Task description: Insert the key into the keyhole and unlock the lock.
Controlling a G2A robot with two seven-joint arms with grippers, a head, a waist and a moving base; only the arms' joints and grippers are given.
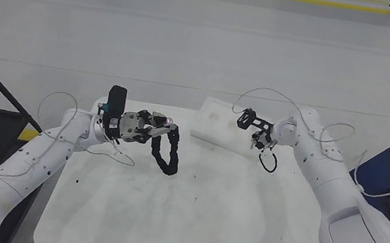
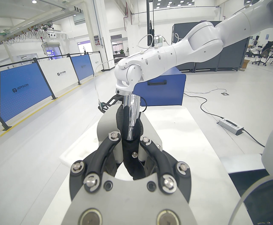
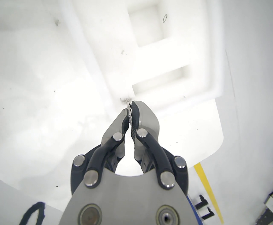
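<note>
Lock and key being held apart above the table (image 1: pixel 166 222).
Left gripper (image 2: pixel 128 130) is clamping the lock (image 2: pixel 132 106), chrome end aimed outward, likely offering the keyhole; right gripper (image 3: pixel 129 116) is pinching the key (image 3: pixel 128 104) over foam (image 3: pixel 192 42).

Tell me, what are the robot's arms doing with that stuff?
The left gripper holds a black cable lock with a shiny metal end. The right gripper pinches a small key between its fingers, over a white foam block. The two are apart, so the key is not in the lock yet.
</note>
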